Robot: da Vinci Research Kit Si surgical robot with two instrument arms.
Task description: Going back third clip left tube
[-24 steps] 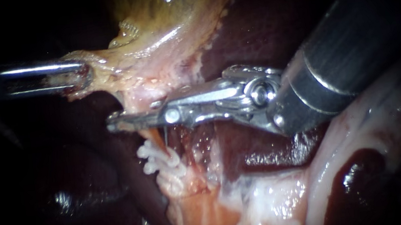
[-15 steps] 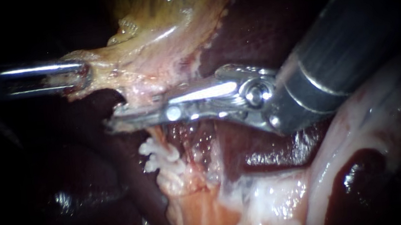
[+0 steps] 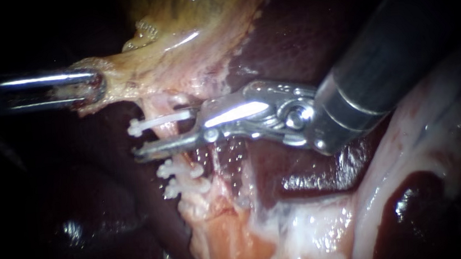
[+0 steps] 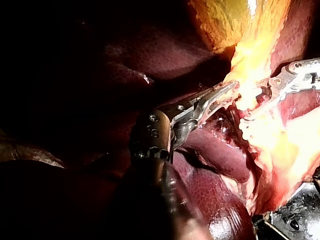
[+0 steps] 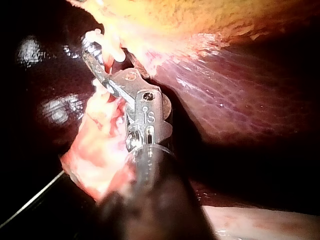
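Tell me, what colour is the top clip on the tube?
The clip is white; the endoscope view shows it best.

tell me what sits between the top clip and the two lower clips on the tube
In the endoscope view, the lower jaw of the open right tool crosses the tube there, below the top clip and above the two lower clips.

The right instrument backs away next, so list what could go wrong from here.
The right instrument, jaws open, lies across the tube right by the uppermost clip; backing out crooked might snag or dislodge it. The left instrument holds the gallbladder taut; a slip could jerk the tube against those jaws.
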